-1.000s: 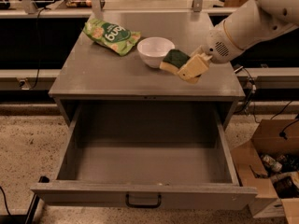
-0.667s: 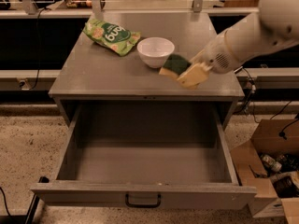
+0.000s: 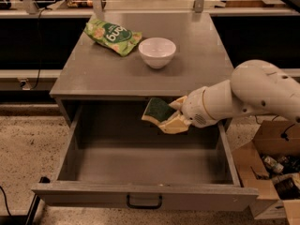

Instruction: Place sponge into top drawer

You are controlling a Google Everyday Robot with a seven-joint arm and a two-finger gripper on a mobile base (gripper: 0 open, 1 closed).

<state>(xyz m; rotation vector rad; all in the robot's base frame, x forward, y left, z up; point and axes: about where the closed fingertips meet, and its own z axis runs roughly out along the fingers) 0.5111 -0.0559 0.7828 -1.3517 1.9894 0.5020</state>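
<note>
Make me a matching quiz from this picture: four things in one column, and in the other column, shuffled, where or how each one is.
Things:
1. sponge
2. white bowl
3. snack bag
4. top drawer

Places or states:
A. pulled open below the cabinet top
B. lying at the back left of the cabinet top
C. clamped in the gripper, above the open drawer
D. standing on the cabinet top, right of the bag

Pairs: 1-C; 2-D; 3-B; 4-A

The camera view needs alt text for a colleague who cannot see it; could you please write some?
The robot's pincer holds the sponge above the open top drawer. A white bowl and green snack bag sit on the cabinet top.
</note>
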